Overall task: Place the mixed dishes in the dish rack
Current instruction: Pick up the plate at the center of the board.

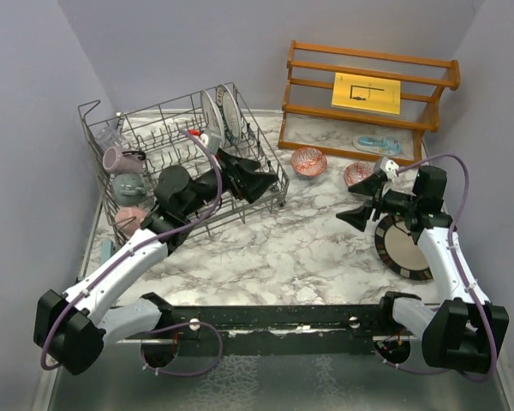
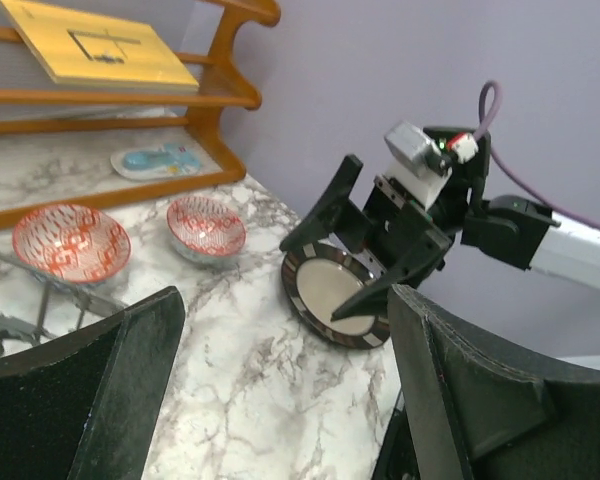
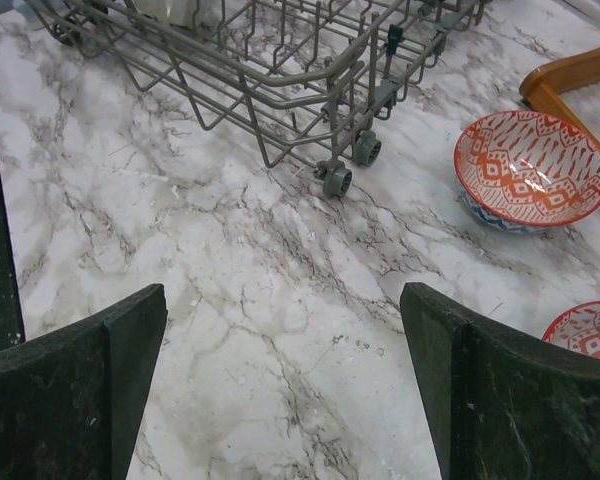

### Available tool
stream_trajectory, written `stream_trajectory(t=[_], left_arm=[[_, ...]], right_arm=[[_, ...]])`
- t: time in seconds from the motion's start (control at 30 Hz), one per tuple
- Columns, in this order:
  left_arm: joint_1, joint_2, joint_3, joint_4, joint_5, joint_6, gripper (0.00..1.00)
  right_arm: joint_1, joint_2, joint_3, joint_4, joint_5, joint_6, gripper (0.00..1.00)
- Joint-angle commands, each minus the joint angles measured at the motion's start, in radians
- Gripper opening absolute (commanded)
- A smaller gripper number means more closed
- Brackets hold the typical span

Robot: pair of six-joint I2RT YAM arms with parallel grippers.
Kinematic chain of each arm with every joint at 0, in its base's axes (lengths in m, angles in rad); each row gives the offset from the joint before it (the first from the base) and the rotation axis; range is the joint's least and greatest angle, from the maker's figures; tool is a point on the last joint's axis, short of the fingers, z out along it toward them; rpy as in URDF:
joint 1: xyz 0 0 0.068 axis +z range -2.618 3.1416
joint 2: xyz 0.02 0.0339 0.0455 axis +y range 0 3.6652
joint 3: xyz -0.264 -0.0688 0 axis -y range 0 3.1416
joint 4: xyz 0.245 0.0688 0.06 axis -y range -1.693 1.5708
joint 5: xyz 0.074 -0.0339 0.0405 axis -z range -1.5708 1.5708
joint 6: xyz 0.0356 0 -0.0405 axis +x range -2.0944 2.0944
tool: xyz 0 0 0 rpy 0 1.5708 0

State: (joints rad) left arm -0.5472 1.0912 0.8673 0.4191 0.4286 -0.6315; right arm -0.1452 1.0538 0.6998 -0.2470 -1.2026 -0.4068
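The dish rack (image 1: 176, 163) stands at the left, holding a mauve mug (image 1: 120, 158), a grey mug (image 1: 128, 187) and a pink mug (image 1: 130, 220) along its left side. Pale plates (image 1: 221, 111) stand upright at its back. My left gripper (image 1: 255, 178) hovers open and empty over the rack's right end (image 2: 280, 400). Two red-patterned bowls (image 1: 308, 161) (image 1: 357, 174) sit on the marble. The dark-rimmed beige plate (image 1: 403, 248) lies flat under my right arm. Beside that plate, my right gripper (image 1: 357, 205) is open and empty above bare marble (image 3: 285, 380).
An orange-brown wooden shelf (image 1: 368, 94) with a yellow card (image 1: 367, 92) stands at the back right, with a flat light-blue item (image 1: 377, 144) on its lowest level. Purple walls close in the left, back and right. The rack's wheeled corner (image 3: 340, 175) faces the right gripper.
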Motion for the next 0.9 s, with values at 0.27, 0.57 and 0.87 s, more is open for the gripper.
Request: stream_trajectory(t=[0.27,0.57,0.87], left_arm=[[-0.337,0.083,-0.199,0.268,-0.241,-0.07,0.83],[-0.475,0.396,-0.181,0.499,-0.371,-0.244,0.81],[-0.566,0.768,0.025,0.528,-0.464,-0.426,0.73]], right_arm=[[-0.068,0.033,0.055,-0.001,0.202,0.074,1.0],[-0.096,0.033,0.014,0.167,0.36,0.364,1.0],[-0.096,0.01,0.0,0.237,0.47,0.507,0.99]])
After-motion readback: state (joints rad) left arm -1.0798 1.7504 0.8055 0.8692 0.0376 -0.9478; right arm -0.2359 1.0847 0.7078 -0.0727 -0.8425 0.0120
